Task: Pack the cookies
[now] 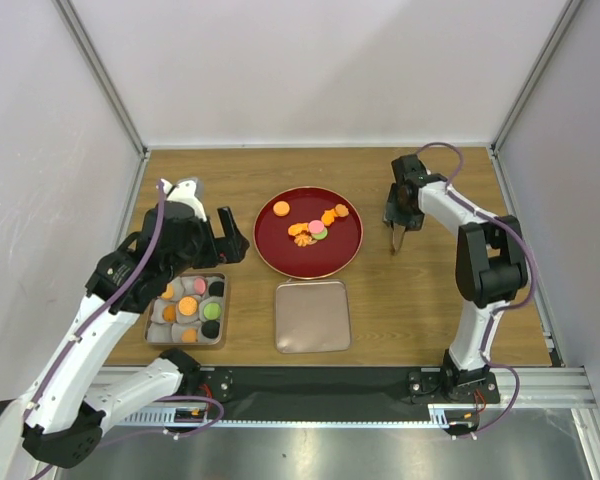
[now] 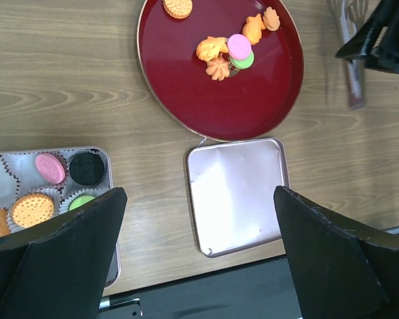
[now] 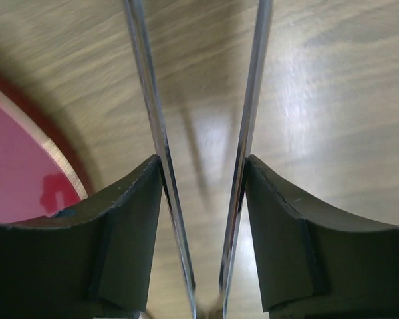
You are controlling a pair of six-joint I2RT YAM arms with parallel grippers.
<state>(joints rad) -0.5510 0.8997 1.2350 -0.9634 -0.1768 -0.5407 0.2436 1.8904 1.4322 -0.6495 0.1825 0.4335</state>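
Several cookies (image 1: 315,230), orange, pink and green, lie in a loose cluster on the red plate (image 1: 280,255); the left wrist view shows the same cookies (image 2: 229,53) on the plate (image 2: 186,86). More cookies (image 1: 187,305) sit in paper cups in the metal tray (image 1: 223,310), also seen from the left wrist (image 2: 32,209). My left gripper (image 1: 228,236) hangs wide open and empty (image 2: 199,193) between tray and lid. My right gripper (image 1: 397,215) is right of the plate, half open around metal tongs (image 1: 397,243); its pads (image 3: 130,219) press on the tongs' two arms (image 3: 149,100), which stand apart with nothing between them.
A pinkish metal lid (image 1: 312,315) lies flat in front of the plate, right of the tray (image 2: 100,154). The plate's rim (image 3: 20,179) shows at the left of the right wrist view. White walls with frame posts enclose the wooden table.
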